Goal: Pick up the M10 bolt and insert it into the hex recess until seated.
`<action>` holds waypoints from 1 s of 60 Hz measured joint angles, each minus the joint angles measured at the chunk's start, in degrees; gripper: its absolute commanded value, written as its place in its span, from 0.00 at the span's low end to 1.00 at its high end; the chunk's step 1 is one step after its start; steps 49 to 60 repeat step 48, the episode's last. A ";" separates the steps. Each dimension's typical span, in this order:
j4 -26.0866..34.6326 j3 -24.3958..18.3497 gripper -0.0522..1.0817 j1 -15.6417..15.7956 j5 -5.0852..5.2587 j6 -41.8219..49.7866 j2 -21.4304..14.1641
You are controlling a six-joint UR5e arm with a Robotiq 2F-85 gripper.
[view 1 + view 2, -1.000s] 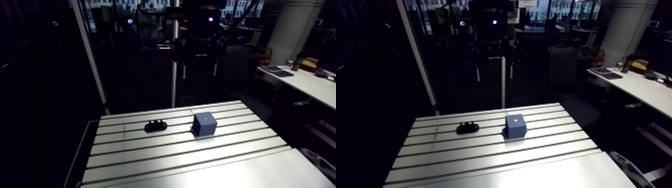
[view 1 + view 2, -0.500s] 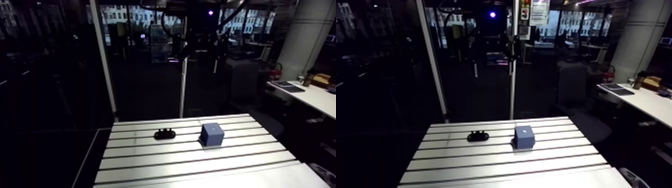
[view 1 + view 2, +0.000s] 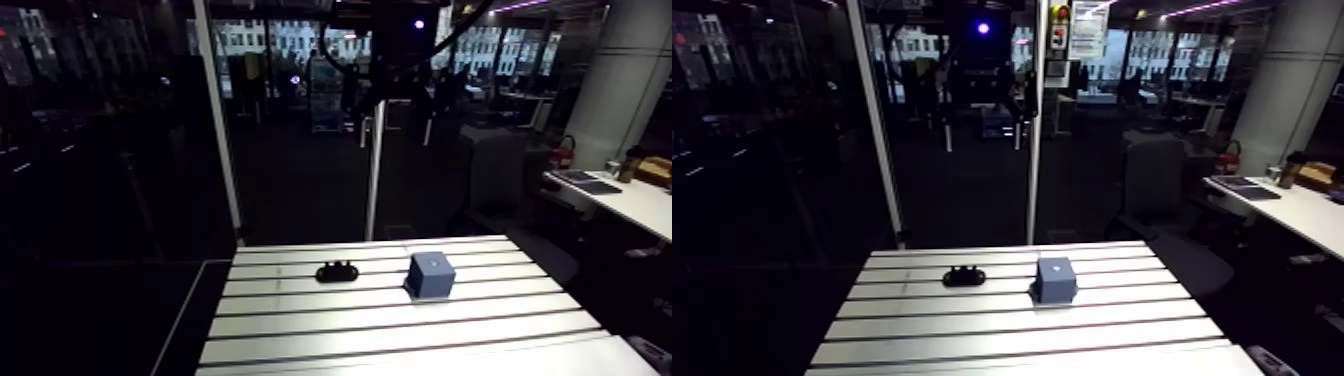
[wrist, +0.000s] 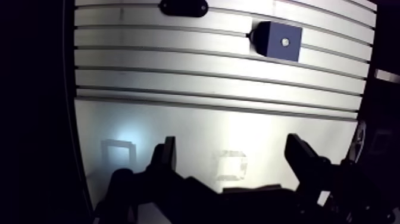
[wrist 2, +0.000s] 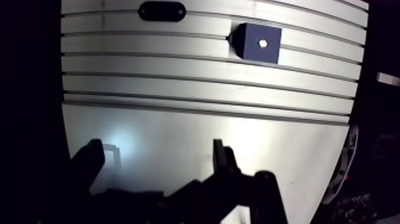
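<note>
A blue cube [image 3: 431, 274] stands on the slotted table [image 3: 400, 335], with a small pale spot [image 4: 286, 42] in the middle of its top face. To its left lies a low black oval piece [image 3: 337, 271] with small bumps on top; I cannot make out a separate bolt. In the wrist view my gripper [image 4: 233, 156] hangs high over the table's smooth near part, far short of the cube [image 5: 258, 43] and the black piece [image 4: 183, 7]. Its two fingers [image 4: 166, 156] stand wide apart with nothing between them.
The table's left edge [image 4: 70, 119] drops into darkness. An upright metal post [image 3: 375, 170] and a slanted frame bar [image 3: 222, 150] rise behind the table's far edge.
The whole arm view has shifted, so the table sits lower in the picture; the cube and black piece look about the same size. Neither of them has moved on the table.
</note>
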 measured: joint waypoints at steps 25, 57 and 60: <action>0.12 -1.00 0.06 0.67 0.39 0.08 1.02; 0.08 -2.40 0.06 0.78 0.39 0.10 3.12; 0.08 -2.40 0.06 0.78 0.39 0.10 3.12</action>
